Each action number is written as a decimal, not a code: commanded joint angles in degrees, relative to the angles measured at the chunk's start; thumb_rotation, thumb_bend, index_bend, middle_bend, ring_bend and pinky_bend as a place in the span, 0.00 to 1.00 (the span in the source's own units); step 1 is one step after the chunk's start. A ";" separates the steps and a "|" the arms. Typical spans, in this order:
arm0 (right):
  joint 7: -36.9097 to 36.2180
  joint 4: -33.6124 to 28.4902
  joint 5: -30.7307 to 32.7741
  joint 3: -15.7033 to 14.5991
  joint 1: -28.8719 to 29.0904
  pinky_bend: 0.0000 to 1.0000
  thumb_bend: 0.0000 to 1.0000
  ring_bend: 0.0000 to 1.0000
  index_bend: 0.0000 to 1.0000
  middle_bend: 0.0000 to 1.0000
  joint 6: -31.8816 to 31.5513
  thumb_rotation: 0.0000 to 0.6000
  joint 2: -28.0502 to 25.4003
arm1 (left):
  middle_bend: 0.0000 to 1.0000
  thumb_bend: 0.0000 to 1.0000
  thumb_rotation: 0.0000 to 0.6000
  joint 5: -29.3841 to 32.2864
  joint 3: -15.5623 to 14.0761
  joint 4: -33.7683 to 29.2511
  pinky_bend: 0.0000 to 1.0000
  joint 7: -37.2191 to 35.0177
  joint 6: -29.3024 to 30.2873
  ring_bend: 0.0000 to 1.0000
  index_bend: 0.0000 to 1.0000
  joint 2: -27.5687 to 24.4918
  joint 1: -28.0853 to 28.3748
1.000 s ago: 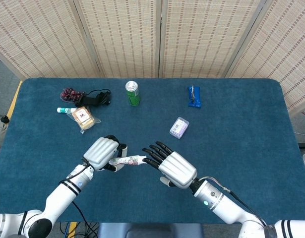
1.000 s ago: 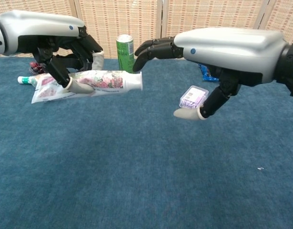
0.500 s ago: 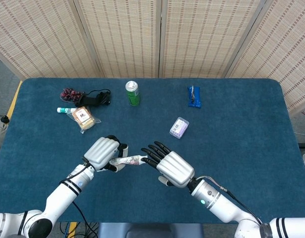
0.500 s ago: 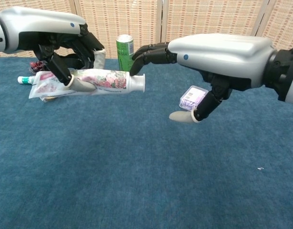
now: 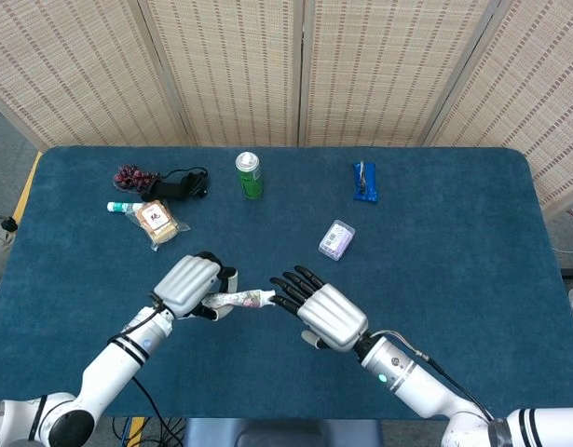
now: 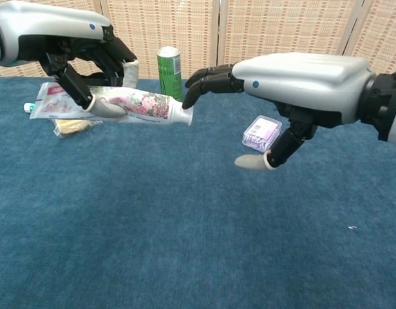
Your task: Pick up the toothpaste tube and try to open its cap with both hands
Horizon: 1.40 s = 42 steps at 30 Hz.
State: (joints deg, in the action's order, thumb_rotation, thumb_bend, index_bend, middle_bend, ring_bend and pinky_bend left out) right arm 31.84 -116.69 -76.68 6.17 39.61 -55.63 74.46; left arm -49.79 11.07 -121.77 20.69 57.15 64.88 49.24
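Only 1 toothpaste tube (image 6: 130, 105), 2 hands

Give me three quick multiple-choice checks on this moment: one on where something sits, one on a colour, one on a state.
1. Where is the toothpaste tube?
A. Flat on the table
B. Lifted off the table in the left hand
C. Leaning on the can

2. What colour is the can?
A. Red
B. Green
C. Yellow

3. What is the right hand doing?
A. Holding the small clear box
B. Resting flat on the table
C. Holding nothing, fingertips at the tube's cap end

Answers: 1 B, the chest view shows the tube in the air in that hand's grip. 2 B, its body is green with a pale top. 3 C, the thumb hangs apart below and the clear box lies on the table.
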 commanded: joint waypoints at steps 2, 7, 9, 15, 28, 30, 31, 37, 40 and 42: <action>-0.04 0.15 0.12 -0.22 0.13 0.00 0.21 0.00 0.20 0.06 -0.12 1.00 0.07 | 0.62 0.37 1.00 0.03 0.00 0.10 0.22 -0.51 -0.12 0.39 0.56 -0.29 0.02; 0.35 0.63 0.91 -0.45 0.46 0.00 0.21 0.00 0.20 0.06 -0.15 1.00 0.30 | 0.63 0.37 1.00 -0.13 -0.04 0.08 0.22 -1.63 -0.60 0.39 0.56 -0.90 -0.05; 0.40 0.81 1.25 -0.52 0.58 0.00 0.21 0.00 0.20 0.06 -0.18 1.00 0.41 | 0.63 0.37 1.00 -0.27 -0.06 0.15 0.22 -2.06 -0.77 0.39 0.56 -1.15 -0.09; 0.43 1.22 1.84 -0.78 0.82 0.00 0.21 0.00 0.20 0.06 -0.30 1.00 0.55 | 0.63 0.37 1.00 -0.47 0.14 0.22 0.22 -3.22 -0.93 0.39 0.57 -1.71 -0.18; -0.47 2.62 2.81 -1.02 1.33 0.00 0.21 0.00 0.20 0.06 -0.47 1.00 1.08 | 0.63 0.37 1.00 -0.90 0.30 -0.20 0.23 -5.00 -1.39 0.40 0.57 -2.59 -0.23; -0.57 2.86 2.92 -1.02 1.42 0.00 0.21 0.00 0.20 0.06 -0.48 1.00 1.18 | 0.63 0.37 1.00 -0.94 0.36 -0.47 0.23 -5.45 -1.57 0.40 0.57 -2.75 -0.27; -0.71 2.97 3.03 -0.99 1.50 0.00 0.21 0.00 0.20 0.06 -0.44 1.00 1.24 | 0.63 0.37 1.00 -0.97 0.41 -0.67 0.23 -5.80 -1.73 0.40 0.57 -2.90 -0.30; -0.92 3.60 3.51 -0.90 1.87 0.00 0.21 0.00 0.20 0.06 -0.39 1.00 1.68 | 0.63 0.37 1.00 -1.83 0.38 -1.43 0.23 -6.73 -2.19 0.40 0.57 -3.50 -0.43; -1.03 3.79 3.79 -0.85 2.04 0.00 0.21 0.00 0.20 0.06 -0.38 1.00 1.86 | 0.63 0.37 1.00 -2.37 0.33 -1.96 0.23 -7.31 -2.48 0.40 0.57 -3.79 -0.55; -1.08 3.94 3.90 -0.84 2.14 0.00 0.21 0.00 0.20 0.06 -0.38 1.00 2.03 | 0.63 0.37 1.00 -2.70 0.32 -2.19 0.23 -7.58 -2.62 0.40 0.57 -3.88 -0.58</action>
State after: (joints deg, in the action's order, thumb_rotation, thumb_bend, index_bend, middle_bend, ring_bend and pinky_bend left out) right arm 30.77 -112.77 -72.79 5.33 41.74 -56.01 76.48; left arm -52.44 11.39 -123.90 13.15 54.58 61.05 48.69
